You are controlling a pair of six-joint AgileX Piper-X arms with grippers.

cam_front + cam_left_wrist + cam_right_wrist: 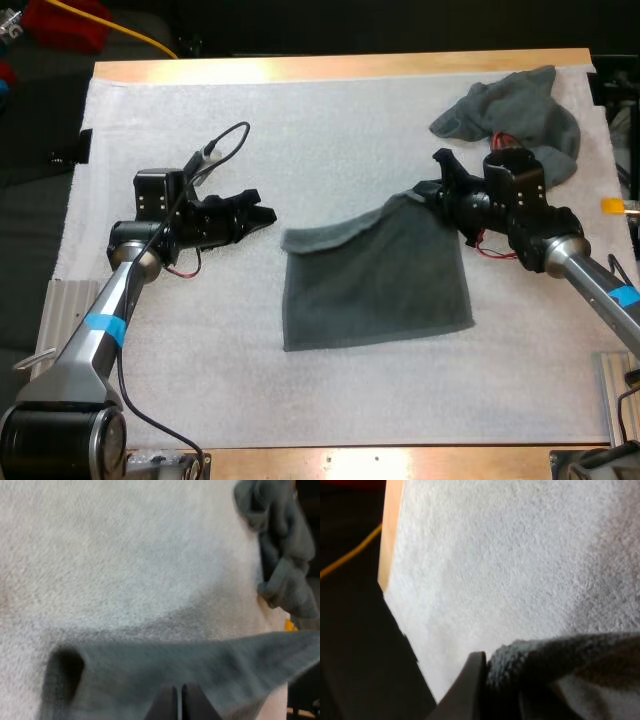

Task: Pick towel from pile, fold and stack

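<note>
Mid-task state, one towel laid out and the fold not yet made. Nearest the camera, the white mat (pixel 300 400) carries a single dark grey-green towel (pixel 375 285) spread roughly flat at its centre, its near edge lying straight and its far edge turned over in a narrow lip. Just beside the towel's far left corner, the left gripper (pixel 260 207) hovers with its fingers (pixel 170 705) closed together on nothing, the cloth just ahead of the tips. At the far right corner of the towel, the right gripper (pixel 430 185) is clamped on the cloth and lifts that corner off the mat. Farthest away, at the mat's far right corner, the crumpled towel (pixel 525 105) lies in a heap. Judged progress: picking and spreading appear complete, while folding and stacking remain, along with the crumpled towel.
</note>
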